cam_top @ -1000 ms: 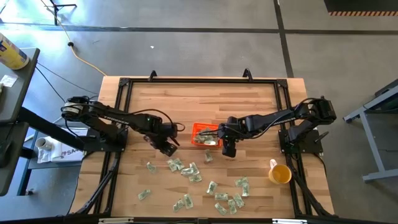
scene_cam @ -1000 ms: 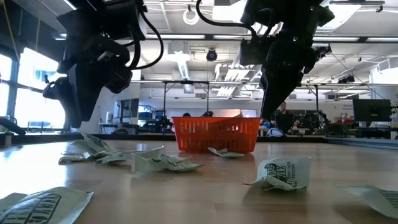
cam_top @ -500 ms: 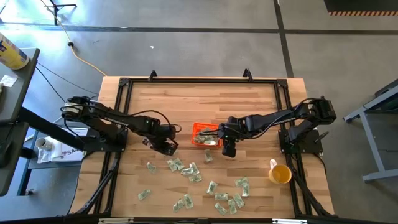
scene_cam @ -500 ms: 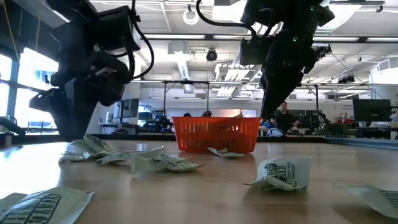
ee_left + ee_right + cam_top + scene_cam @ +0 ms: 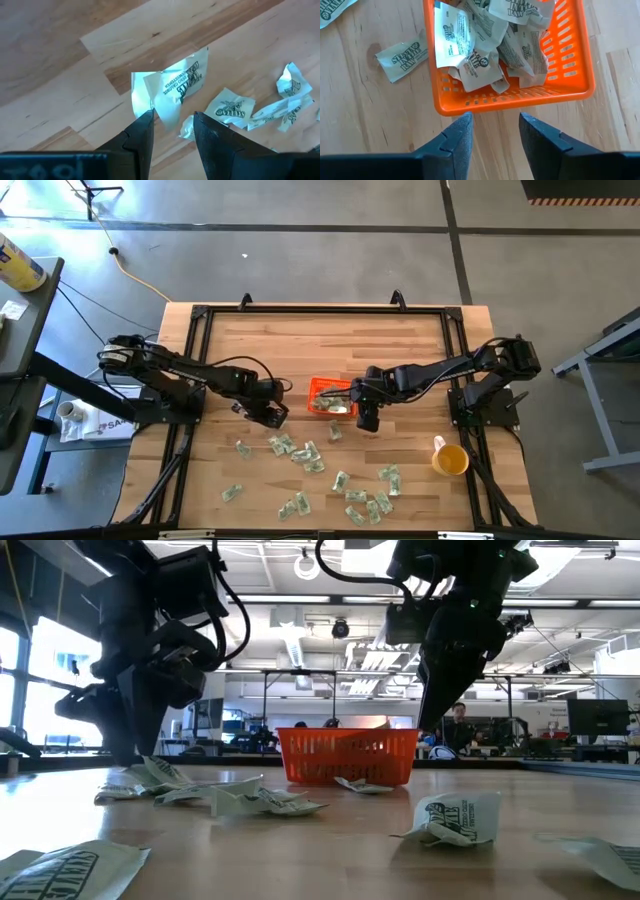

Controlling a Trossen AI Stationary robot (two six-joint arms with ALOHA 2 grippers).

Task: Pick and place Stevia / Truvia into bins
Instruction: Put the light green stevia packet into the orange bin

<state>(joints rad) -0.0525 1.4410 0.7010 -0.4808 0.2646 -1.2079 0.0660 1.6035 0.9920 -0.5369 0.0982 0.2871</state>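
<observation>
One orange bin, one yellow cup, two dark arms on the table. Loose sachets on the wood, counted from the high view: roughly seventeen, overlaps make the count uncertain; one lies just beside the bin's wall. Inside the bin, the right wrist view shows a heaped pile, at least seven, with more hidden beneath and not countable.

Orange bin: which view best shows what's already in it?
The right wrist view. It looks down into the bin, showing several sachets piled inside. The high view shows the bin small and partly covered by the right arm. The low view shows only its side wall. The left wrist view misses it.
</observation>
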